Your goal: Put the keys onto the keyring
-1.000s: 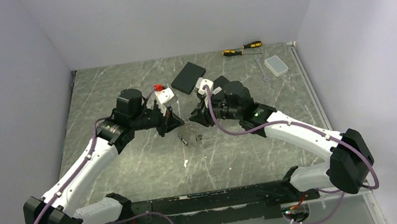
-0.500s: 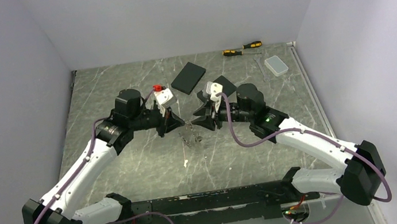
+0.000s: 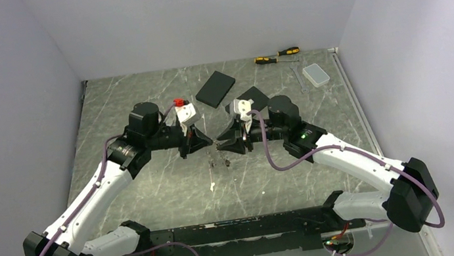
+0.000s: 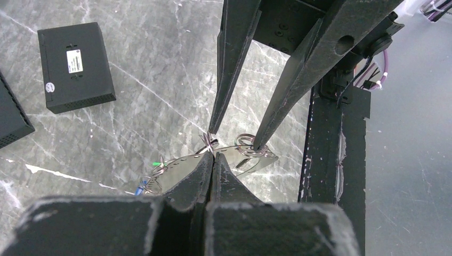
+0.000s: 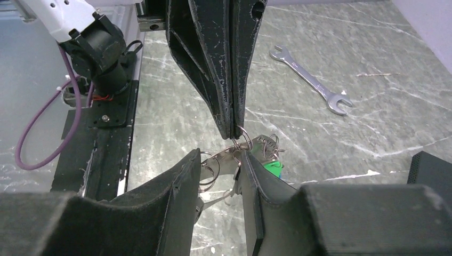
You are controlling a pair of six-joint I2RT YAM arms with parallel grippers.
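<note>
Starting at the near edge, we note both arms reaching from their bases toward the middle of the surface [image 3: 166, 189], where the two grippers meet tip to tip. A small pale object [image 3: 212, 186] lies alone on the surface, nearer than the meeting point; it is too small to identify.

Left gripper [image 4: 213, 160]: the jaws are pressed fully together, pinching the thin wire of the keyring [image 4: 181, 159] at their very tips. The keyring hangs down from the gripper tips.

Right gripper [image 5: 220, 154]: the jaws are partly apart, with a clear gap between them. In the left wrist view one tip sits at the keyring wire just beside the left pinch, and the other touches a small split ring further along the loop. We cannot tell whether they press on the wire or only touch it.

The keys [image 5: 273, 169] are bunched at the keyring just below the grippers, one with a green head and one with a blue. We cannot tell which are threaded on the loop, or whether the lowest reach the surface.

Farther out:
- a black box [image 3: 254, 96], partly behind the right arm
- a second black box [image 3: 215, 88]
- a wrench [image 5: 312, 80]
- a clear plastic box [image 3: 317, 74]
- two screwdrivers [image 3: 276, 56], lying by the far wall
</note>
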